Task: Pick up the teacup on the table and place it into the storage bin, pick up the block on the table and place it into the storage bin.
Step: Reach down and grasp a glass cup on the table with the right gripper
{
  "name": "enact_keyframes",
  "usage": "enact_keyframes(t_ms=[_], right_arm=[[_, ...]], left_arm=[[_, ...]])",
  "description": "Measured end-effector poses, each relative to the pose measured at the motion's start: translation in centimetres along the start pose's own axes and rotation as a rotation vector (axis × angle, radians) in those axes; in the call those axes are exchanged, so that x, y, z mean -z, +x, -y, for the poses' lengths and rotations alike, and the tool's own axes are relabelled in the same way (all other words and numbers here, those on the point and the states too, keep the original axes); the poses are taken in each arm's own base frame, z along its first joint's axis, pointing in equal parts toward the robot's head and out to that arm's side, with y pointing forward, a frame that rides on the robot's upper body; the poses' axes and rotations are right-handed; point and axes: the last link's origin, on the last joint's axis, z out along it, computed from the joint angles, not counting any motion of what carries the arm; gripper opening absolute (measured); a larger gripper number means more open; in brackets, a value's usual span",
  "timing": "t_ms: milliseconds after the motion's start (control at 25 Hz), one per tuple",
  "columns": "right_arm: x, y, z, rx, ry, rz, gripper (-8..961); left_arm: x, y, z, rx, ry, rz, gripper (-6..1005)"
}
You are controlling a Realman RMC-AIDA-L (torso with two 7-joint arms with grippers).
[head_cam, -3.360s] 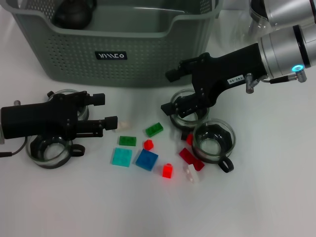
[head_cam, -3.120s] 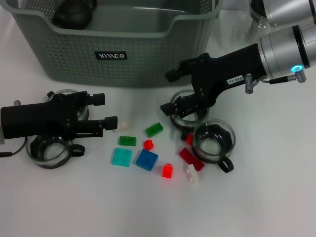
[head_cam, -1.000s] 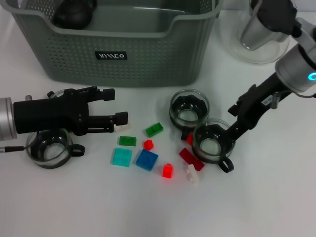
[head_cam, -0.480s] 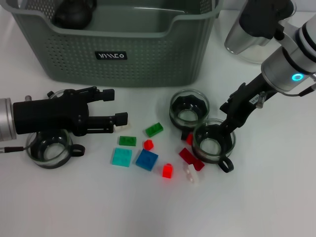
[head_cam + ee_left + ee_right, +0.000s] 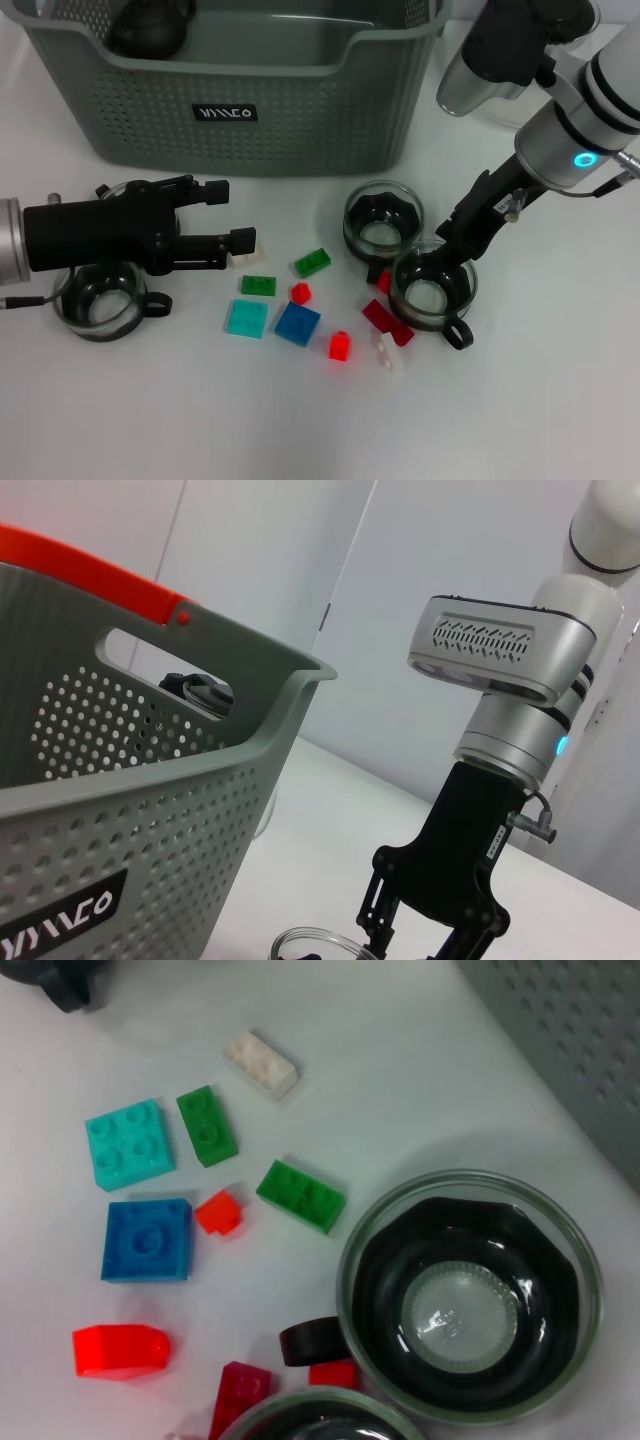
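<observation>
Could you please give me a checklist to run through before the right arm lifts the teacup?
1. Bin open on top with room: ok; the bin holds only one dark thing in a back corner.
2. Right claw at the teacup's rim: ok.
3. Firm hold on that teacup: not yet; the right claw is still closing.
4. Room around it: not ok; a second teacup and red blocks crowd it.
5. Left claw out of the way: ok; it is open beside the white block.
</observation>
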Motion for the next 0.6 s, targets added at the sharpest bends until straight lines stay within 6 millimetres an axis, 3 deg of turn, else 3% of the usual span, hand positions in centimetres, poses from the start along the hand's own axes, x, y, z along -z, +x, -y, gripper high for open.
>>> enact_keyframes(t_ms=[320,600], right_arm=[[-0.22,-0.22,-0.38,0.014,-0.012,-0.002,473],[-0.06,-0.24,-0.41,0.015,-0.002,-0.006,182]], left_arm=[[0.10,-0.05,0.03,0.001,0.002,0.002,889],[0.20,-0.19,-0.02,0.000,0.005,0.000,888]])
